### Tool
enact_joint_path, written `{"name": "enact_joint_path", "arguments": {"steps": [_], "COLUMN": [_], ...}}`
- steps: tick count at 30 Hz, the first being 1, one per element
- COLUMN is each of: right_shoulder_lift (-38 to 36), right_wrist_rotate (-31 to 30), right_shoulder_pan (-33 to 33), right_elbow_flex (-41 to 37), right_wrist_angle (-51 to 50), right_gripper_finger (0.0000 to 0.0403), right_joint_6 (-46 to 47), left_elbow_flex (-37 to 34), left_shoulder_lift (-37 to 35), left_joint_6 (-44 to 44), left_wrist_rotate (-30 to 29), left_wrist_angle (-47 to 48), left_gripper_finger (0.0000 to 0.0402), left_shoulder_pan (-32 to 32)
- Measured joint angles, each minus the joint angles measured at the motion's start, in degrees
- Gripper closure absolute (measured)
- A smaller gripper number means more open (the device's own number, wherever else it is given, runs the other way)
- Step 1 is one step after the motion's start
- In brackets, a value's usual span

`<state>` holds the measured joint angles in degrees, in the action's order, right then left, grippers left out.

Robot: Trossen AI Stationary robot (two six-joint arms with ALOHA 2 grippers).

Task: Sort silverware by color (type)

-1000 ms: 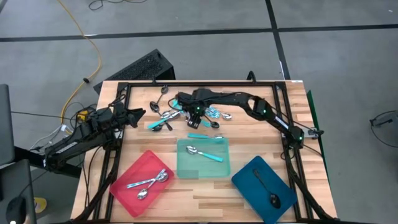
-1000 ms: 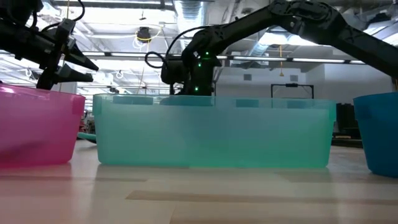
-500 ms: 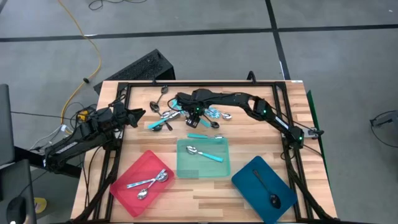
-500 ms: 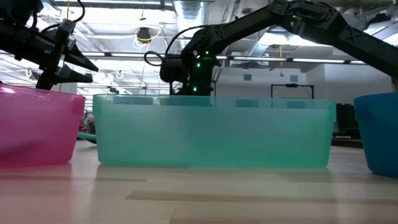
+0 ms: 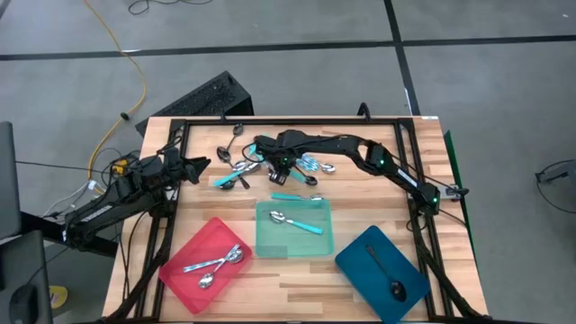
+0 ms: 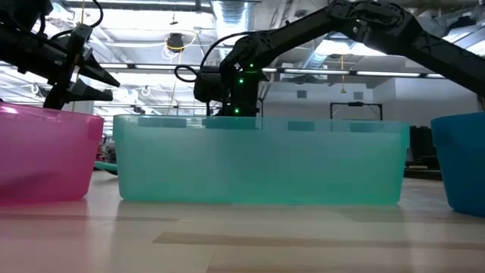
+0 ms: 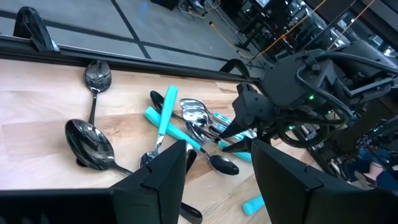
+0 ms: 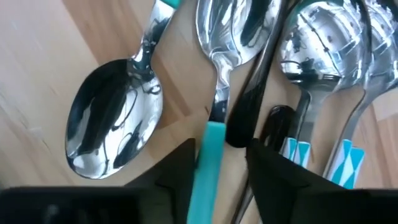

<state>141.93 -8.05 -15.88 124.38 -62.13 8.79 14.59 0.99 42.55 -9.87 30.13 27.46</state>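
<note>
Straddling one turquoise-handled spoon [image 8: 208, 134] in the heap of silverware [image 5: 279, 167] toward the far middle of the bench [image 5: 360, 211]: right gripper [image 5: 282, 165], fingers apart on either side of the handle, not visibly clamped.

Heap: mixed shiny silver, turquoise-handled and dark spoons, overlapping and touching; one stray turquoise handle [image 5: 286, 196] just outside the far wall of the teal tray.

Already sorted: two or three silver spoons [image 5: 214, 265] in the red tray [image 5: 184, 270]; one turquoise-handled spoon [image 5: 294, 221] in the teal tray [image 5: 265, 238]; one dark spoon [image 5: 387, 274] in the blue tray [image 5: 355, 256].

Left gripper [image 5: 196, 167]: waiting above the bench's left side, near the heap, fingers apart, nothing between them.

Handling note, as judgement: close squarely on the turquoise handle alone; dark handle [image 8: 249, 102] lies hard beside it and could be pinched or dragged along. Lift straight, slowly, since neighbouring bowls overlap.

Surface: pale wooden bench inside a black frame [image 5: 270, 121]. Room: grey floor, yellow cable [image 5: 126, 54], a bulky black box behind the bench; ceiling lights and ducting beyond, seen from bench height.
</note>
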Motion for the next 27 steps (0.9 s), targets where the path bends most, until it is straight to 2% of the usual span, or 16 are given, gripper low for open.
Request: {"name": "enact_joint_path", "arguments": {"steps": [5,7,27], "right_shoulder_lift": [0.0,0.0,-0.24], "right_wrist_rotate": [0.21,0.43,4.15], "right_shoulder_pan": [0.0,0.0,-0.07], "right_elbow_flex": [0.0,0.0,1.79], "right_wrist_angle": [0.28,0.24,-2.82], "right_gripper_finger": [0.033,0.0347,0.0347], "right_joint_6": [0.41,0.38,1.31], "left_elbow_flex": [0.0,0.0,0.0], "left_shoulder_lift": [0.02,0.0,0.0], "left_joint_6": [0.19,0.2,0.35], "left_wrist_rotate": [0.0,-0.02,-1.51], "left_wrist_angle": [-0.02,0.0,0.0], "left_gripper_finger": [0.0235,0.0235,0.0235], "left_shoulder_pan": [0.0,0.0,-0.02]}}
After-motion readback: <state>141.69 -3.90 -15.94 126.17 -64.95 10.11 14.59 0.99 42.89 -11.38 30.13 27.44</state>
